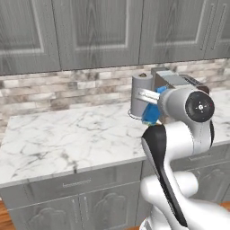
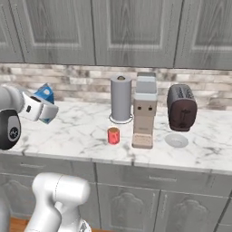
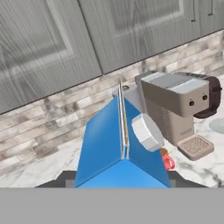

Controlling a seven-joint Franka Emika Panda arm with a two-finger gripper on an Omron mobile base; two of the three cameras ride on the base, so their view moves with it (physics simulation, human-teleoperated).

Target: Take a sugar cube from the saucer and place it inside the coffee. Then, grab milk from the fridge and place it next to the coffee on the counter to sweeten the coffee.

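Milk carton (image 2: 44, 97) is clamped in the gripper (image 2: 41, 110) by its lower body, held in the air above the left part of the counter (image 2: 81, 131), well left of the red mug (image 2: 113, 135). Carton looks light, stiff-walled and smooth, so it could slip or crush; the flat sides are the right hold, not the gabled top. Finger contact is hidden behind the carton in the hand view, so grip depth is a guess.

I see the coffee (image 2: 113, 135) mid-frame on the counter (image 2: 77, 131), paper towel roll (image 2: 121, 99) behind, coffee machine (image 2: 145, 111) right, then saucer (image 2: 176, 140) before toaster (image 2: 181, 108); milk (image 2: 45, 97) far left.
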